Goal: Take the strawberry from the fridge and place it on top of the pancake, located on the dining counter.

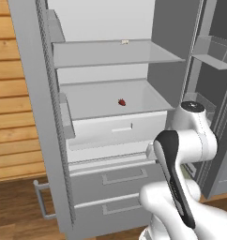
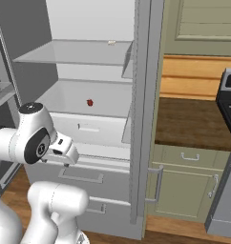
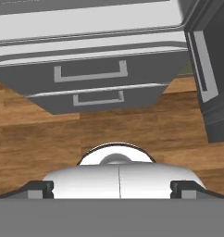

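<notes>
A: Wooden floorboards run under the whole kitchen, and the fridge stands with both upper doors swung wide. Where is the berry?

B: The strawberry lies alone on the lower pale shelf, toward its middle, just above the white crisper drawer. From the right base camera it shows as a small red dot on that same shelf.

A: Anything else inside?

B: A small pale crumb-like item sits at the far edge of the upper shelf, well above the berry.

A: And the arm?

B: Its white arm is folded up in front of the fridge, right of the shelves and near the two grey lower drawers. The hand camera looks down at those drawers and the floor.

A: State of the tool?

B: The tool has its two dark fingertips spread as wide as they go, with nothing between them. It is well apart from the strawberry, lower than the berry's shelf.

A: What lies to the right?

B: A dark wood countertop over sage-green cabinets, with a stove at the far right edge.
</notes>
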### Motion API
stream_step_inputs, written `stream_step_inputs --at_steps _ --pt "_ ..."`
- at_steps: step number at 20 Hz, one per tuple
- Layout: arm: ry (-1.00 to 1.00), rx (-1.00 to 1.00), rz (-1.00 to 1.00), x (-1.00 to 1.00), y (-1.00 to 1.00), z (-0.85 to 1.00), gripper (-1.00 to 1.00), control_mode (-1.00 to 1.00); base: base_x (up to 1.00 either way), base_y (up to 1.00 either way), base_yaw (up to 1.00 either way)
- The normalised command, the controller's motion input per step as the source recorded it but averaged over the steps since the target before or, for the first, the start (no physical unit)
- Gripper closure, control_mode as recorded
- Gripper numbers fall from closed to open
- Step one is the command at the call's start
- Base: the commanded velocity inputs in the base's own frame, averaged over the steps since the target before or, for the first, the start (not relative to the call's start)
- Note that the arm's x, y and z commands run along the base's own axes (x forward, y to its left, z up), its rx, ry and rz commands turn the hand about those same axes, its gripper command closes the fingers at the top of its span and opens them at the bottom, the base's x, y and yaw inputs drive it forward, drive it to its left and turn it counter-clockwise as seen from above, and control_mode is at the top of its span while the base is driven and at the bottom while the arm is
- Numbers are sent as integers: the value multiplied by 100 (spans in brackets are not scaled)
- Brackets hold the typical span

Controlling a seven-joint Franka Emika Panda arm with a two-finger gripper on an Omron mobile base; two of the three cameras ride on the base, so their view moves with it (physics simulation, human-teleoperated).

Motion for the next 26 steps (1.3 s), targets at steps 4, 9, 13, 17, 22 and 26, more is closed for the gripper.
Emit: stream_step_inputs --at_steps 4,9,13,17,22,26 --pt "0 0 0 0 0 0 -100 -100 0 0 0" --pt "-1 0 0 0 4 0 -100 100 0 6 0" --pt "0 0 0 0 0 0 -100 100 35 29 0" --pt "0 0 0 0 0 0 -100 100 51 20 0" --pt "0 0 0 0 0 0 -100 100 59 1 0" --pt "0 0 0 0 0 0 -100 100 46 1 0"
